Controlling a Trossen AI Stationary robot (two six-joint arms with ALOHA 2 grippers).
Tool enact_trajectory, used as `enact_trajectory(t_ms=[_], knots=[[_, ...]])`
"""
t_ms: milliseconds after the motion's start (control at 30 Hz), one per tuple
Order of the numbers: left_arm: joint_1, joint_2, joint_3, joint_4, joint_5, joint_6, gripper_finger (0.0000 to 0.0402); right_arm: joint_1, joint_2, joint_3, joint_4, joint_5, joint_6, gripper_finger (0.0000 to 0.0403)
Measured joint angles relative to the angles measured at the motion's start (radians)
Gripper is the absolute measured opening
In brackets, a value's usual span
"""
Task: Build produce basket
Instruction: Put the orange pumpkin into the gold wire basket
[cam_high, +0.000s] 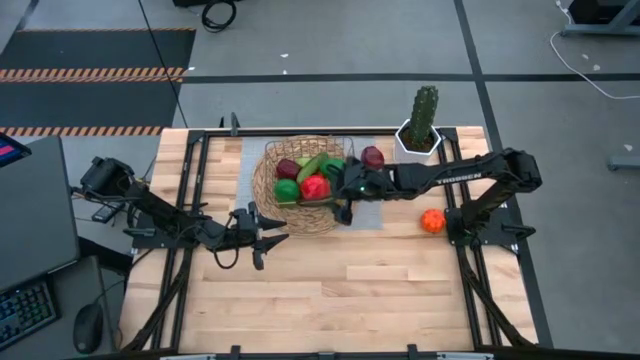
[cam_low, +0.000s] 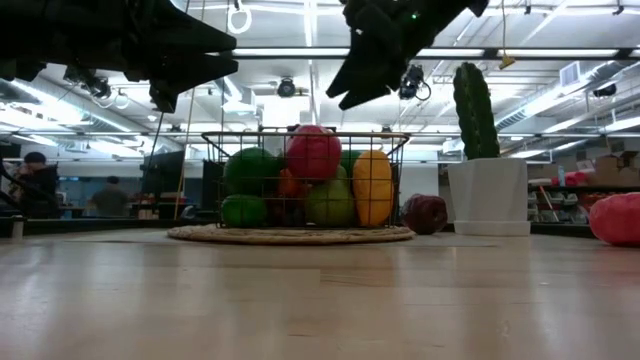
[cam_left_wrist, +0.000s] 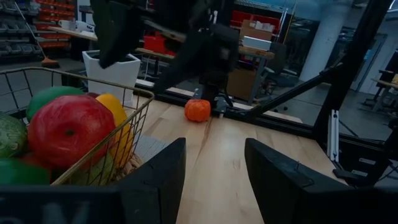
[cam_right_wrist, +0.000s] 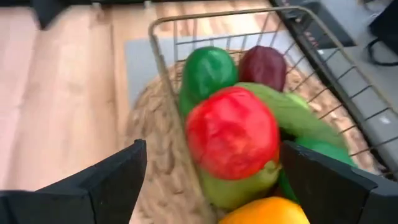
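Note:
The wicker basket (cam_high: 262, 190) with its wire centre (cam_low: 300, 135) stands at the table's far middle, holding several produce pieces; a red fruit (cam_right_wrist: 231, 132) lies on top. My right gripper (cam_high: 348, 200) hangs open above the basket's right side, tilted down, its fingers wide on either side of the red fruit and clear of it (cam_low: 372, 60). My left gripper (cam_high: 262, 240) is open and level by the basket's near left rim, with nothing between its fingers (cam_left_wrist: 214, 149). An orange fruit (cam_high: 432, 221) and a dark red one (cam_high: 372, 157) lie on the table outside the basket.
A white pot with a tall green cactus (cam_high: 421, 128) stands at the far right, just beyond the dark red fruit. A grey mat (cam_high: 375, 215) lies under the basket. Bare wood stretches across the near half of the table (cam_high: 350, 290).

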Motion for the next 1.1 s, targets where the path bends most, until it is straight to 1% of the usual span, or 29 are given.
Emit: enact_trajectory(t_ms=[233, 367, 433, 533, 600, 700, 867, 1100], knots=[[0.000, 0.000, 0.000, 0.000, 0.000, -0.005, 0.0172, 0.053, -0.054, 0.000, -0.019, -0.017, 0.081, 0.0371], [0.000, 0.000, 0.000, 0.000, 0.000, -0.004, 0.0172, 0.107, -0.073, 0.000, -0.099, -0.003, 0.138, 0.0371], [0.000, 0.000, 0.000, 0.000, 0.000, -0.005, 0.0172, 0.136, -0.081, 0.000, -0.170, 0.041, 0.143, 0.0370], [0.000, 0.000, 0.000, 0.000, 0.000, -0.005, 0.0172, 0.169, -0.095, 0.000, -0.301, 0.149, 0.146, 0.0370], [0.000, 0.000, 0.000, 0.000, 0.000, -0.005, 0.0172, 0.178, -0.112, 0.000, -0.364, 0.188, 0.164, 0.0370], [0.000, 0.000, 0.000, 0.000, 0.000, -0.013, 0.0172, 0.183, -0.148, 0.000, -0.387, 0.183, 0.210, 0.0370], [0.000, 0.000, 0.000, 0.001, 0.000, -0.025, 0.0172, 0.221, -0.212, 0.000, -0.425, 0.167, 0.287, 0.0370], [0.000, 0.000, 0.000, 0.001, 0.000, -0.024, 0.0172, 0.306, -0.272, 0.000, -0.648, 0.167, 0.474, 0.0370]])
